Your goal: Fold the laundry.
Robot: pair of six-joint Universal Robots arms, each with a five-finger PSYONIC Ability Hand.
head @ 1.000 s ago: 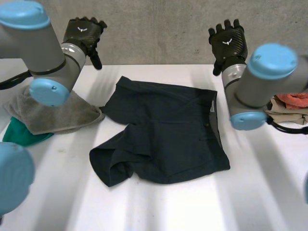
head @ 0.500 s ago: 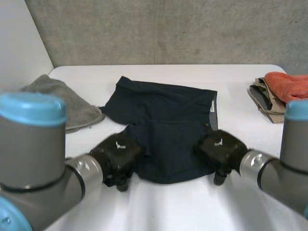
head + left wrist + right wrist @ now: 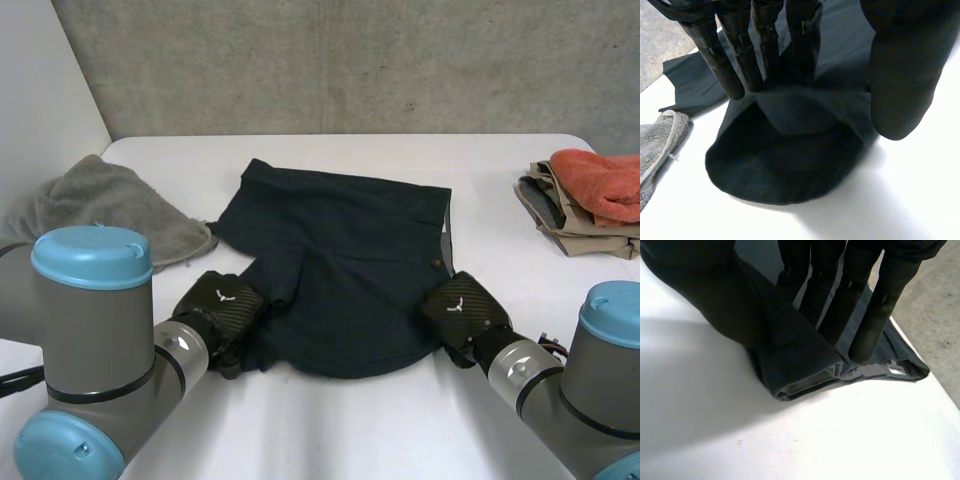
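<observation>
Change, hands: A second ago both hands were raised over the far side of the table (image 3: 330,430); half a second ago they had come down onto the near edge of the shorts (image 3: 340,250). The left hand (image 3: 222,308) now sits at the near-left corner and the right hand (image 3: 460,310) at the near-right corner.
Change, cloth: The left leg, which lay crumpled and spread toward the near left, is now drawn in. The near edge has become one rounded curve between the two hands.
Left hand: In its wrist view the straight fingers (image 3: 765,45) lie on top of the cloth and the thumb (image 3: 902,75) presses in from the side. A raised fold is between them, not yet nipped.
Right hand: Its fingers (image 3: 855,300) and thumb (image 3: 715,295) close on a thick rolled ridge at the waistband corner.
Shorts, place: They lie mid-table, between the grey towel (image 3: 100,205) on the left and the tan stack (image 3: 560,215) topped by an orange cloth (image 3: 600,180) on the far right, apart from the stack.
Shorts, look: Dark navy and mostly flat at the far side. The waistband runs down the right edge with paler lining showing, and a small button (image 3: 434,263) sits beside it. Soft creases run toward the left hand.
</observation>
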